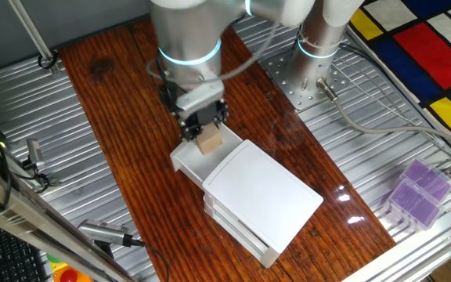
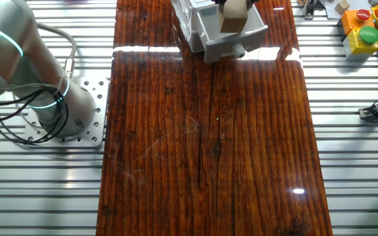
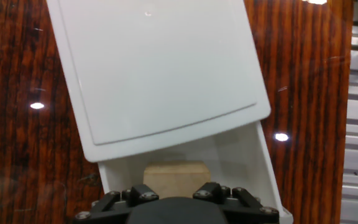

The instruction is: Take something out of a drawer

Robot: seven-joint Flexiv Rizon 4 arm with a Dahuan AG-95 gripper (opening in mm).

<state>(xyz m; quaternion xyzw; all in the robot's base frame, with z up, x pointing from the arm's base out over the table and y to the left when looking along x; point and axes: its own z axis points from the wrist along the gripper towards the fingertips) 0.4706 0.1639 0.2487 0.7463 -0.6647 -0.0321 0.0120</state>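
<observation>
The white stacked box (image 1: 261,192) stands on the wooden table. Its top drawer (image 1: 188,160) is pulled open, with its round knob (image 2: 239,49) at the front. My gripper (image 1: 207,133) hangs right over the open drawer and is shut on the tan block (image 1: 209,141), which sits between the fingers at about the height of the drawer's rim. In the hand view the block (image 3: 174,172) shows just ahead of the fingers (image 3: 139,192), inside the drawer's walls (image 3: 263,163). In the other fixed view the block (image 2: 233,19) is over the drawer (image 2: 210,31).
The arm's base (image 2: 51,105) is bolted beside the wooden board. A purple box (image 1: 417,192) lies at the right edge. Coloured toys (image 2: 366,26) and metal clamps (image 1: 34,164) lie off the board. The box's lower drawers (image 1: 241,231) are shut.
</observation>
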